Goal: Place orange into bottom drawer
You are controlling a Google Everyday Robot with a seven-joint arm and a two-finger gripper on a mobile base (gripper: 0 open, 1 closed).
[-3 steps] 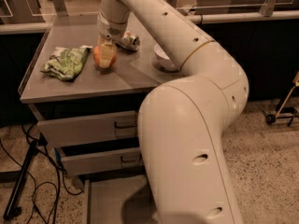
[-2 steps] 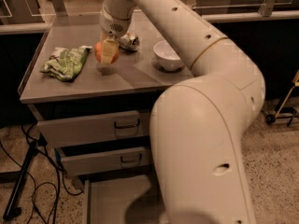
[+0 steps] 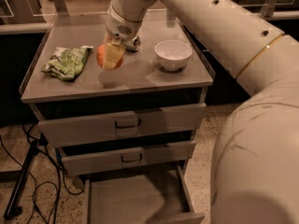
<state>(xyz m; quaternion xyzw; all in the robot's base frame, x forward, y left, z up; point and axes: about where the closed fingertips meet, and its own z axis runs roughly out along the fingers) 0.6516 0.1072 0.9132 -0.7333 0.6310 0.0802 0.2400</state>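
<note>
**Now held aloft: orange in hand, arm swinging clear**

Over the last second the gripper [image 3: 112, 59] has risen a little and shifted over the bench [image 3: 140, 80]. It keeps the orange [image 3: 100, 55] at upper left of centre, seemingly just off the grey top, with a soft shadow below it. The fingers [image 3: 113, 54] are closed on the fruit, one pale pad across its front and orange skin showing at either side.

What has also changed is the arm [image 3: 243, 55]. Its big elbow, which hid the bowl [image 3: 173, 54] a second ago, has swung right. The bowl now shows whole, right of the orange and apart from it. The bag [image 3: 67, 62] lies unmoved to the left.

For the task, this reads as the pick done and the carry about to begin. The bottom drawer [image 3: 135, 195] stands pulled out at the lower edge of the frame, well below the orange. The fruit probably has to come forward past the bench edge, then down in front of the two upper drawers [image 3: 117, 125] before the fingers let go.
</note>
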